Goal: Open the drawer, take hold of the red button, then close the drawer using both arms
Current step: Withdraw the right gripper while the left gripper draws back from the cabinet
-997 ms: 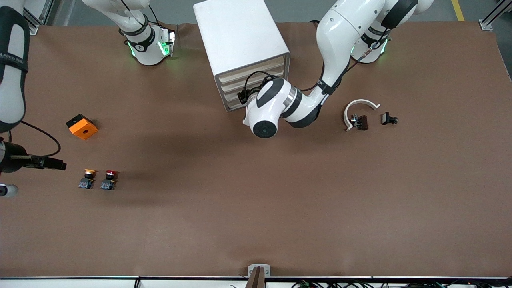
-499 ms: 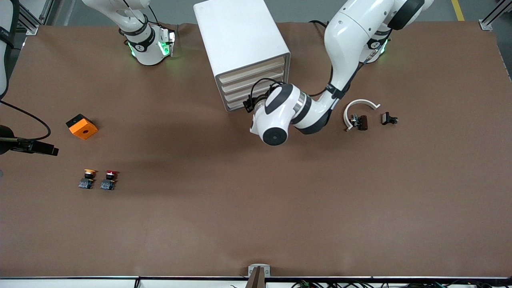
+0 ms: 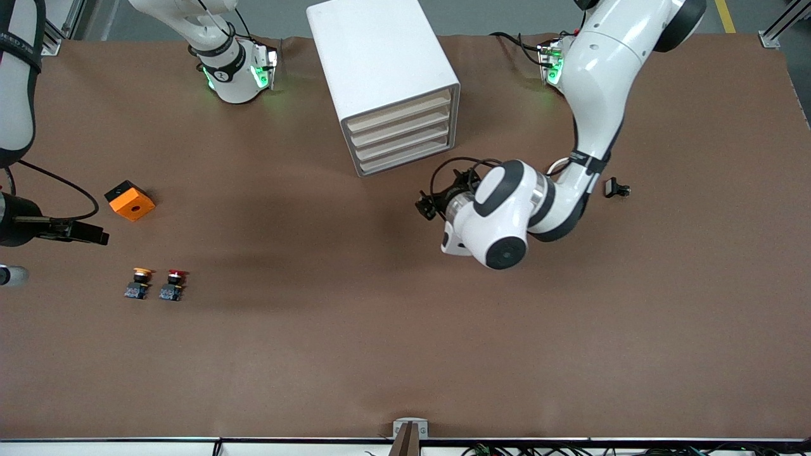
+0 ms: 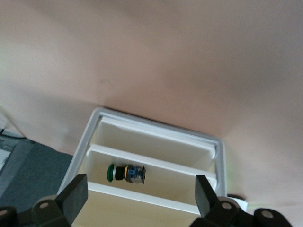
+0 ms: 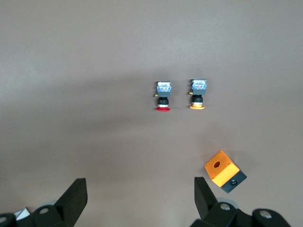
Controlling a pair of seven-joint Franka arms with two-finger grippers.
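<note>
From the front view, a white cabinet (image 3: 386,82) with four drawers stands on the brown table (image 3: 405,342) between the two arm bases. All its drawers look pushed in here. The left gripper (image 3: 434,201) hangs over the table just in front of the cabinet. The right gripper (image 3: 85,234) hangs over the right arm's end of the table, near the orange cube (image 3: 130,201). The red button (image 3: 173,284) sits nearer the camera than the cube, just beside a yellow button (image 3: 139,283). A small black part (image 3: 616,187) lies toward the left arm's end.

In the left wrist view, the left gripper's fingers (image 4: 73,196) stand wide apart and hold nothing. A green-capped button (image 4: 126,173) lies inside a white drawer (image 4: 142,156).

In the right wrist view, the right gripper's fingers (image 5: 75,198) stand wide apart too, with nothing between them. The red button (image 5: 163,96), yellow button (image 5: 198,94) and orange cube (image 5: 224,170) lie on the table below.
</note>
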